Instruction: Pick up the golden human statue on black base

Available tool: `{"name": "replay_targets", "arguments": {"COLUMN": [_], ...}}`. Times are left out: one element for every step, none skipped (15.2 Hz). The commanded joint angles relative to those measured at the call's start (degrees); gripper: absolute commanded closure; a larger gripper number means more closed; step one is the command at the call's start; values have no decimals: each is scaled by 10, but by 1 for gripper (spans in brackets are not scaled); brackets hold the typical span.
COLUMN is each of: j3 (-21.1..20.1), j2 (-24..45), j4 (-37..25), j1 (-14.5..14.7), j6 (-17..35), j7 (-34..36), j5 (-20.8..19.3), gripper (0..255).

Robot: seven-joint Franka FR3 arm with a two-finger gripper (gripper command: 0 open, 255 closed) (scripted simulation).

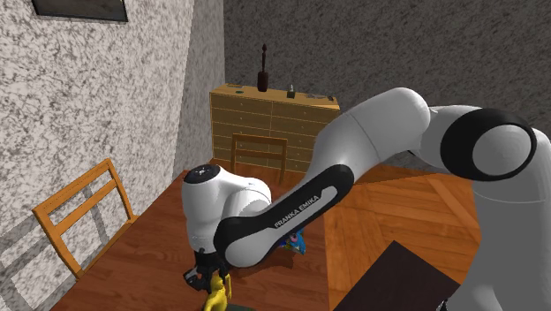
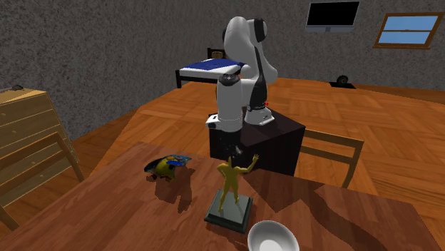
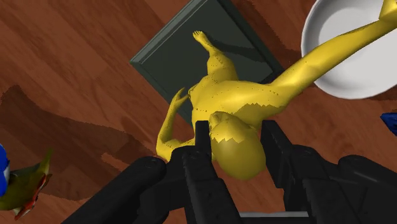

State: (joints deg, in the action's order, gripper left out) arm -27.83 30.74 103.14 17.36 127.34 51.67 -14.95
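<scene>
I see the gripper (image 3: pixel 236 130) clenched on the head of the golden human statue (image 3: pixel 238 95), one black finger pressed to each side. The statue stands upright on its dark base (image 2: pixel 229 214) on the wooden tabletop (image 3: pixel 76 63), just beside a white bowl (image 2: pixel 272 237).

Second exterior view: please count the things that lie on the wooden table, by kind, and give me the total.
golden statue on a dark base: 1
white bowl: 1
yellow and blue toy figure: 1
Total: 3
</scene>
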Motion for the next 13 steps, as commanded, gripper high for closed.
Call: {"name": "replay_targets", "arguments": {"j3": [-3,-5,-7,-8,-10,-11,-13,-14,-16,-17,-18,-18,-18], "j2": [-9,-13,-18,-22,-26,-31,-35,-39,-43,-47,-50,-51,-51], "j4": [-4,-6,-7,-9,-11,-13,-15,-17,-20,-22,-25,-25,-25], "j1": [-2,-3,-5,-6,-7,-8,-9,-10,-11,-11,-12,-12,-12], "j6": [-11,-17,-23,-28,-34,-40,-46,-52,-58,-64,-70,-71,-71], "j7": [-3,-5,-6,-7,-9,-10,-11,-13,-14,-15,-16,-17,-17], "j5": [5,7,10,13,15,17,20,22,25,27,29,30,30], "gripper": [255,255,255,255,255,255,255,255,255,255,255,255,255]}}
